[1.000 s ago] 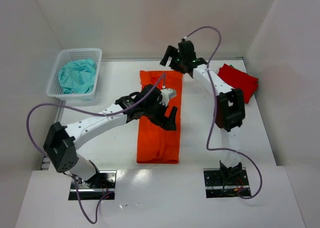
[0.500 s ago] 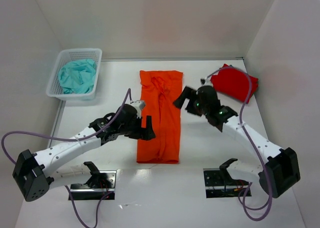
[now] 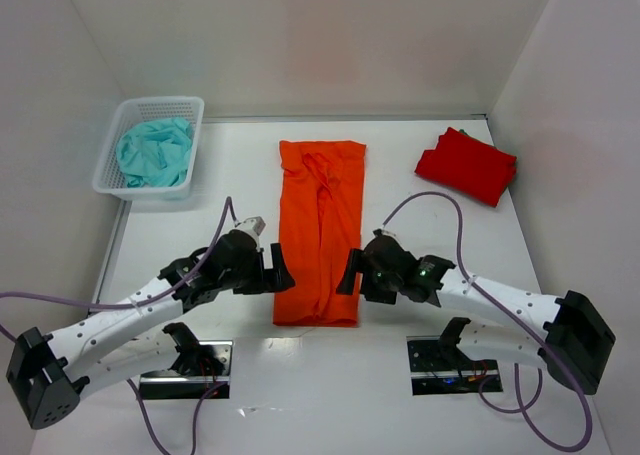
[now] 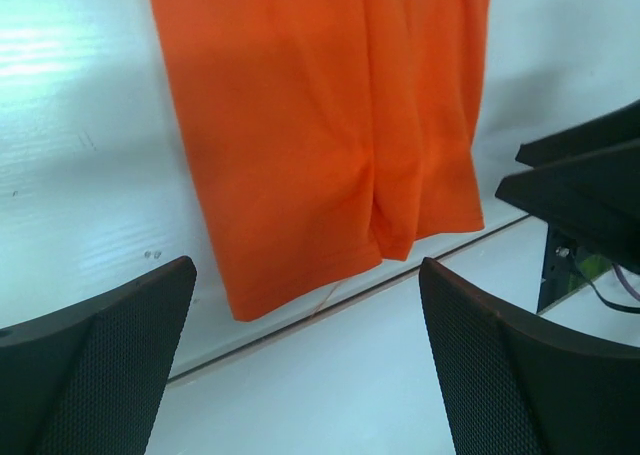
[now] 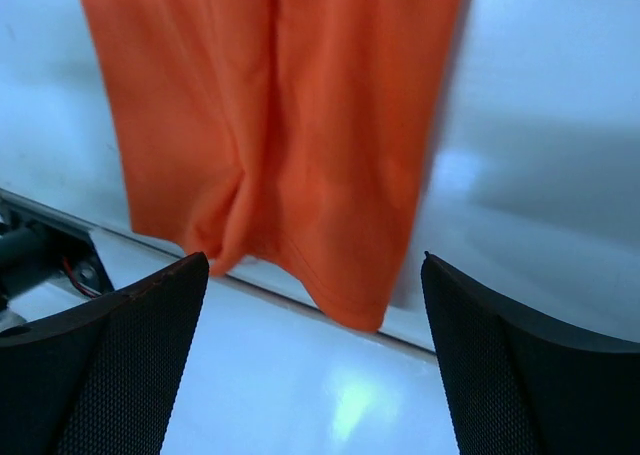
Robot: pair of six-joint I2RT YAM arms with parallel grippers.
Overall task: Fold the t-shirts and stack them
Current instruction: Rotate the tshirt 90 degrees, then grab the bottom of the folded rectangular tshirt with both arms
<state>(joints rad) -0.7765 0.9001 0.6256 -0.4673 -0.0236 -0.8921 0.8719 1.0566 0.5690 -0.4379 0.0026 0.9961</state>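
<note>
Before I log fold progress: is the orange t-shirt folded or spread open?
Partly folded: the orange t-shirt lies as a narrow strip, sides turned in, a layer edge running down its length. No crosswise fold yet.

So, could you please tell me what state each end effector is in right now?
Left end effector: open, holding nothing.
Right end effector: open, holding nothing.

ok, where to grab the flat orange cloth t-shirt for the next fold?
Probably the two near hem corners of the bright orange cloth t-shirt, one from each outer side: it lies flat as a long strip, open jaws flanking that end.
</note>
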